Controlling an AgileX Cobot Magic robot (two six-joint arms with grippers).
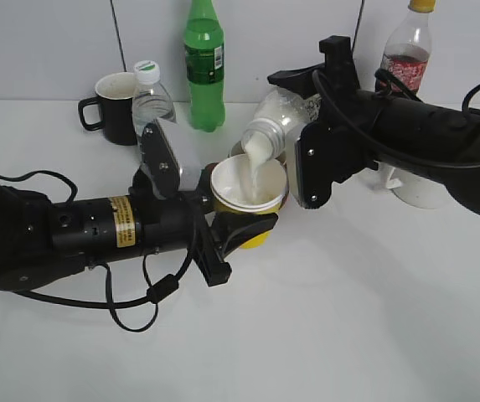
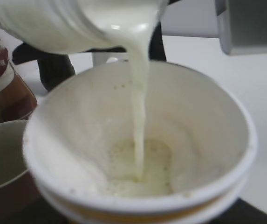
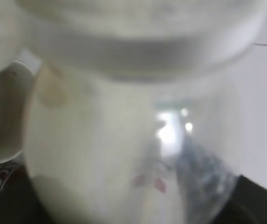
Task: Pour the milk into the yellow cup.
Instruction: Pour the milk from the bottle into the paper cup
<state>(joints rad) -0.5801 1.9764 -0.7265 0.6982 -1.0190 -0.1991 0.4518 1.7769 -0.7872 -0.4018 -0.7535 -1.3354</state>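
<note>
My left gripper [image 1: 227, 219] is shut on the yellow cup [image 1: 260, 236] and holds it just above the table at the centre. My right gripper [image 1: 300, 126] is shut on the milk bottle [image 1: 271, 121], tilted mouth-down over the cup. A white stream of milk [image 1: 259, 177] runs from the bottle into the cup. In the left wrist view the cup's white inside [image 2: 189, 121] fills the frame, with the stream [image 2: 139, 107] landing in a shallow pool at the bottom and the bottle's neck [image 2: 68, 23] above. In the right wrist view the bottle [image 3: 124, 154] fills the frame, blurred.
A black mug [image 1: 114, 106], a clear water bottle [image 1: 152, 99] and a green bottle [image 1: 203, 67] stand at the back left. A dark red mug [image 2: 3, 163] and a brown coffee bottle [image 2: 3, 88] sit just behind the cup. A clear bottle with a yellow cap [image 1: 407, 50] stands at the back right.
</note>
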